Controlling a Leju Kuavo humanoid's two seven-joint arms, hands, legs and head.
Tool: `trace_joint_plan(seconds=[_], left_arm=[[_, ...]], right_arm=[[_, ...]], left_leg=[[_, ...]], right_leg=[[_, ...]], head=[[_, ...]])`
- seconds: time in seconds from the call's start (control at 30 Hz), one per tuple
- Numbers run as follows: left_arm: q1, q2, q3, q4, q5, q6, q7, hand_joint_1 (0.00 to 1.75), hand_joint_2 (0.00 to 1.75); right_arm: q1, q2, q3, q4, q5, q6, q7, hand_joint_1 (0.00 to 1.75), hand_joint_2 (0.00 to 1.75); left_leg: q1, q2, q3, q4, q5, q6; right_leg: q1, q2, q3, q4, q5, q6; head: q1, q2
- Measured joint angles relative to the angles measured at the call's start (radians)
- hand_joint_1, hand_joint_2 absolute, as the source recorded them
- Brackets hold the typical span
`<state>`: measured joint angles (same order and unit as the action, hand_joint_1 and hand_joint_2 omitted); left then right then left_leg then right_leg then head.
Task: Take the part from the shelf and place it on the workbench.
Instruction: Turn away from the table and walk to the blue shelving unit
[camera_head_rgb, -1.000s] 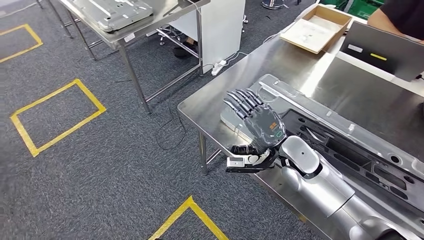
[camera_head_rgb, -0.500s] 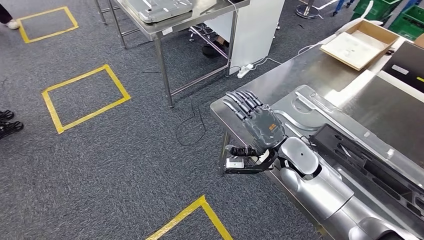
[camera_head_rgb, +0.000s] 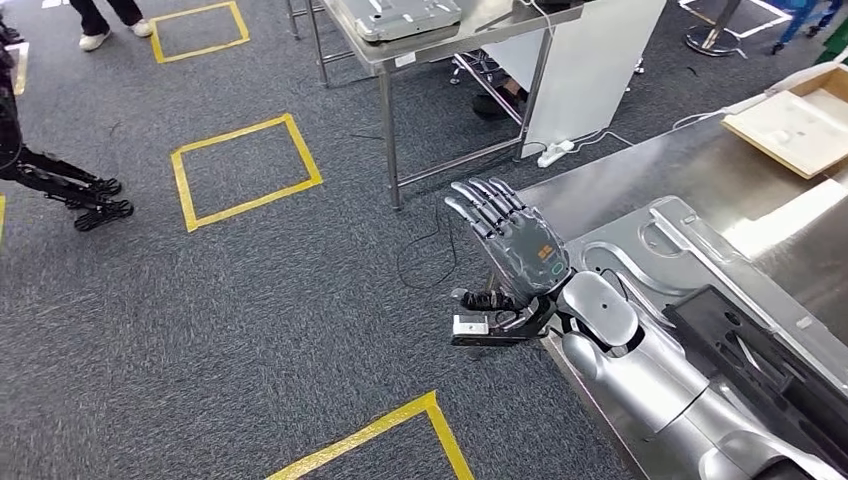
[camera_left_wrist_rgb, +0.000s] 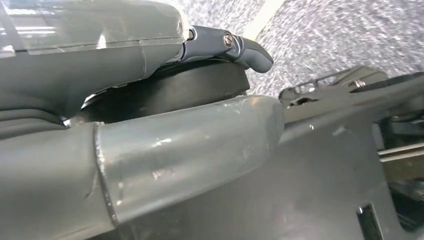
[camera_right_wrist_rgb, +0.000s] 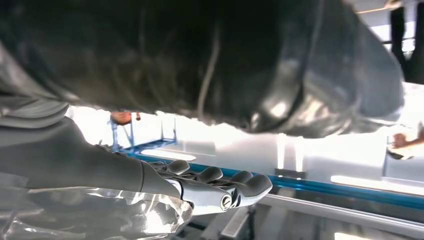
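Left hand (camera_head_rgb: 515, 250), fingers straight and thumb pressed down, holds the upper-left end of the long grey stamped-metal part (camera_head_rgb: 700, 250), which runs toward lower right over the bare steel workbench (camera_head_rgb: 585, 195); the right hand (camera_right_wrist_rgb: 215, 190) is open and grips nothing.

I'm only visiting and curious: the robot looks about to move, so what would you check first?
1. Right hand empty: ok, fingers spread, holding nothing.
2. Left hand empty: cannot tell, the view is too close.
3. Large silver pressed-metal part lying on the shiny steel workbench: ok.
4. Grey carpet free of snags: not ok, black cables trail beside the bench.
5. People clear: cannot tell; a person's feet stand at the far edge.
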<state>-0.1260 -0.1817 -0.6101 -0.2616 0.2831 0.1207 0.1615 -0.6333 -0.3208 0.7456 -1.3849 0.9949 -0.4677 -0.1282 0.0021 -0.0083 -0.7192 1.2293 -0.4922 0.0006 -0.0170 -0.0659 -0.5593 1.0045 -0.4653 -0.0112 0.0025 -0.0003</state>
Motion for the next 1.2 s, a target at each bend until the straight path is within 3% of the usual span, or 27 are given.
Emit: trace_joint_plan(seconds=[0.03, 0.1, 0.17, 0.23, 0.3, 0.37, 0.43, 0.47, 0.5, 0.57, 0.6, 0.67, 0.73, 0.8, 0.87, 0.93, 0.97, 1.0, 1.07, 1.13, 1.2], left_arm=[[0.001, 0.000, 0.000, 0.000, 0.000, 0.000, 0.001, 0.00, 0.00], [0.005, 0.001, -0.001, 0.001, 0.000, 0.000, 0.002, 0.00, 0.00], [0.006, 0.000, -0.001, 0.002, 0.000, -0.001, 0.002, 0.00, 0.00], [0.006, 0.000, -0.002, 0.002, 0.000, -0.002, 0.002, 0.00, 0.00], [0.005, -0.001, -0.002, 0.002, 0.000, -0.003, 0.001, 0.00, 0.00], [0.003, -0.002, -0.003, 0.002, 0.000, -0.003, 0.000, 0.00, 0.00], [0.003, -0.002, -0.003, 0.002, 0.001, -0.004, 0.000, 0.00, 0.00], [0.004, -0.003, -0.003, 0.002, 0.001, -0.005, 0.000, 0.00, 0.00], [0.004, -0.003, -0.003, 0.002, 0.001, -0.006, 0.000, 0.00, 0.00], [0.003, -0.005, -0.003, 0.002, 0.001, -0.006, 0.000, 0.00, 0.00], [0.001, -0.007, -0.004, 0.002, 0.001, -0.006, 0.000, 0.00, 0.00], [0.000, -0.009, -0.004, 0.002, 0.000, -0.006, 0.000, 0.00, 0.00], [0.001, -0.009, -0.005, 0.002, 0.000, -0.005, 0.000, 0.00, 0.00], [0.001, -0.008, -0.005, 0.002, 0.000, -0.005, 0.001, 0.00, 0.00], [-0.001, -0.006, -0.005, 0.002, 0.000, -0.003, 0.001, 0.00, 0.00], [-0.003, -0.001, -0.005, 0.002, 0.001, -0.003, 0.001, 0.00, 0.00], [-0.003, 0.000, -0.005, 0.002, 0.001, -0.003, 0.001, 0.00, 0.00], [-0.002, 0.001, -0.005, 0.002, 0.002, -0.004, 0.002, 0.00, 0.00], [0.001, 0.002, -0.005, 0.002, 0.002, -0.004, 0.004, 0.00, 0.00], [0.003, 0.002, -0.005, 0.003, 0.002, -0.005, 0.006, 0.00, 0.00], [0.003, 0.002, -0.005, 0.003, 0.002, -0.007, 0.006, 0.00, 0.00]], right_arm=[[0.000, 0.000, 0.000, 0.000, 0.000, 0.000, 0.000, 0.00, 0.00], [-0.001, 0.000, 0.000, 0.000, 0.000, 0.000, 0.000, 0.00, 0.00], [-0.003, 0.000, 0.000, 0.000, 0.000, 0.000, 0.000, 0.00, 0.00], [-0.004, 0.002, 0.001, -0.001, 0.000, 0.000, 0.000, 0.00, 0.00], [-0.005, 0.004, 0.001, -0.002, 0.000, 0.000, 0.001, 0.00, 0.00], [-0.004, 0.003, 0.001, -0.001, 0.000, -0.001, 0.001, 0.00, 0.00], [0.001, 0.001, 0.001, 0.001, 0.000, 0.000, 0.001, 0.00, 0.00], [0.003, 0.001, 0.001, 0.002, 0.000, 0.000, 0.001, 0.00, 0.00], [0.004, 0.001, 0.001, 0.002, 0.000, 0.000, 0.001, 0.00, 0.00], [0.003, 0.001, 0.001, 0.002, 0.000, 0.000, 0.001, 0.00, 0.00], [0.001, 0.000, 0.001, 0.003, 0.000, 0.000, 0.001, 0.00, 0.00], [0.000, -0.001, 0.001, 0.003, 0.000, 0.000, 0.001, 0.00, 0.00], [-0.001, 0.000, 0.001, 0.002, 0.000, 0.000, 0.001, 0.00, 0.00], [-0.003, 0.002, 0.001, 0.000, 0.000, 0.000, 0.001, 0.00, 0.00], [-0.003, 0.002, 0.001, 0.000, 0.000, 0.000, 0.001, 0.00, 0.00], [-0.003, 0.002, 0.002, 0.000, 0.000, 0.001, 0.001, 0.00, 0.00], [-0.003, 0.002, 0.002, 0.000, 0.000, 0.001, 0.001, 0.00, 0.00], [-0.003, 0.002, 0.002, 0.000, -0.001, 0.001, 0.001, 0.00, 0.00], [-0.003, 0.002, 0.002, 0.000, -0.002, 0.002, 0.001, 0.00, 0.00], [-0.004, 0.001, 0.002, 0.000, -0.004, 0.002, 0.002, 0.00, 0.00], [-0.004, 0.002, 0.002, 0.000, -0.004, 0.002, 0.002, 0.00, 0.00]], left_leg=[[0.000, 0.014, 0.039, -0.074, 0.031, 0.001], [-0.006, 0.043, 0.097, -0.184, 0.062, 0.010], [-0.012, 0.044, 0.107, -0.208, 0.062, 0.024], [-0.011, 0.023, 0.106, -0.214, 0.066, 0.036], [-0.006, 0.005, 0.110, -0.222, 0.072, 0.048], [-0.005, -0.013, 0.111, -0.224, 0.074, 0.054], [-0.007, -0.037, 0.111, -0.223, 0.074, 0.056], [-0.008, -0.050, 0.111, -0.221, 0.074, 0.056], [-0.009, -0.064, 0.111, -0.218, 0.073, 0.055], [-0.009, -0.089, 0.109, -0.212, 0.071, 0.053], [-0.009, -0.101, 0.106, -0.209, 0.071, 0.050], [-0.005, -0.124, 0.097, -0.208, 0.073, 0.040], [-0.003, -0.136, 0.092, -0.208, 0.074, 0.028], [-0.007, -0.091, 0.070, -0.160, 0.045, 0.018], [-0.007, -0.030, 0.012, -0.038, -0.015, 0.010], [-0.002, -0.011, -0.038, 0.057, -0.043, 0.003], [0.001, -0.007, -0.037, 0.053, -0.029, 0.000], [0.003, 0.000, -0.015, 0.011, 0.000, -0.002], [0.002, 0.037, 0.056, -0.124, 0.056, 0.000], [-0.004, 0.059, 0.091, -0.198, 0.072, 0.013], [-0.008, 0.040, 0.091, -0.205, 0.071, 0.031]], right_leg=[[0.000, -0.012, 0.002, 0.003, -0.004, 0.003], [0.004, -0.032, 0.004, 0.007, -0.011, 0.012], [0.009, -0.048, 0.004, 0.009, -0.014, 0.021], [0.008, -0.056, 0.008, 0.010, -0.019, 0.031], [0.003, -0.017, -0.008, 0.052, -0.051, 0.040], [0.001, 0.039, -0.064, 0.167, -0.110, 0.042], [0.002, 0.059, -0.123, 0.271, -0.137, 0.042], [0.002, 0.063, -0.133, 0.279, -0.123, 0.040], [0.003, 0.068, -0.123, 0.244, -0.090, 0.037], [0.002, 0.107, -0.072, 0.118, -0.017, 0.028], [0.001, 0.128, -0.050, 0.064, 0.003, 0.025], [0.002, 0.146, -0.034, 0.024, 0.004, 0.022], [0.001, 0.120, -0.025, 0.011, 0.007, 0.016], [-0.002, 0.090, -0.011, -0.004, 0.012, 0.006], [0.000, 0.060, -0.004, -0.008, 0.012, -0.001], [0.002, 0.030, -0.002, -0.007, 0.008, -0.002], [0.002, 0.016, -0.001, -0.006, 0.005, 0.000], [0.001, 0.003, 0.001, -0.005, 0.002, 0.003], [0.004, -0.021, 0.005, 0.003, -0.008, 0.012], [0.009, -0.040, 0.007, 0.008, -0.017, 0.023], [0.011, -0.060, 0.009, 0.008, -0.022, 0.033]], head=[[0.000, 0.000], [0.000, 0.000], [0.000, 0.000], [0.000, 0.000], [0.001, 0.000], [0.001, 0.000], [0.001, 0.000], [0.001, 0.000], [0.001, 0.000], [0.001, 0.000], [0.001, 0.000], [0.001, 0.000], [0.001, 0.000], [0.000, 0.000], [-0.001, 0.000], [-0.002, 0.000], [-0.002, 0.000], [-0.002, 0.000], [-0.002, 0.000], [0.000, 0.000], [0.001, 0.000]])
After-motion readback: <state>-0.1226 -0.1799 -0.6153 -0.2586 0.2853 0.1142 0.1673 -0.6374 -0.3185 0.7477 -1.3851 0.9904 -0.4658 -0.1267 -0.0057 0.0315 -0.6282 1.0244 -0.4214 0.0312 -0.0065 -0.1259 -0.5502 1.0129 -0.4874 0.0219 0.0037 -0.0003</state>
